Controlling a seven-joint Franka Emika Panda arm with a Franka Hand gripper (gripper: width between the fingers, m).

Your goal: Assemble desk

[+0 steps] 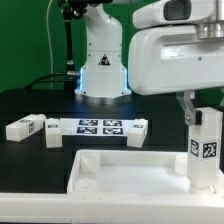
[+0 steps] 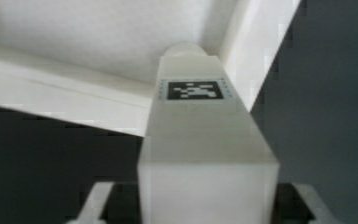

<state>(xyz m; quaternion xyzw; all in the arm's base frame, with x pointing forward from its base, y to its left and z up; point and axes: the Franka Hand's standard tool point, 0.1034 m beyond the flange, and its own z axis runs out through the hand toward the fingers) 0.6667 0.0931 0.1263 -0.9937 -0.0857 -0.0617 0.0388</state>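
Observation:
The white desk tabletop (image 1: 120, 163), with its raised rim, lies at the front of the black table. A white square-section leg (image 1: 207, 150) stands upright at the tabletop's corner on the exterior view's right, with tags on its sides. My gripper (image 1: 204, 110) comes down from above and is shut on the upper part of this leg. In the wrist view the leg (image 2: 202, 150) runs away from the camera between my fingers (image 2: 101, 200), its tag (image 2: 195, 89) near the far end. The tabletop's rim (image 2: 69, 85) lies beyond it.
The marker board (image 1: 98, 126) lies behind the tabletop. Three loose white legs lie around it: two (image 1: 22, 127) (image 1: 52, 131) on the exterior view's left and one (image 1: 136, 132) at its other end. The robot base (image 1: 103, 60) stands at the back.

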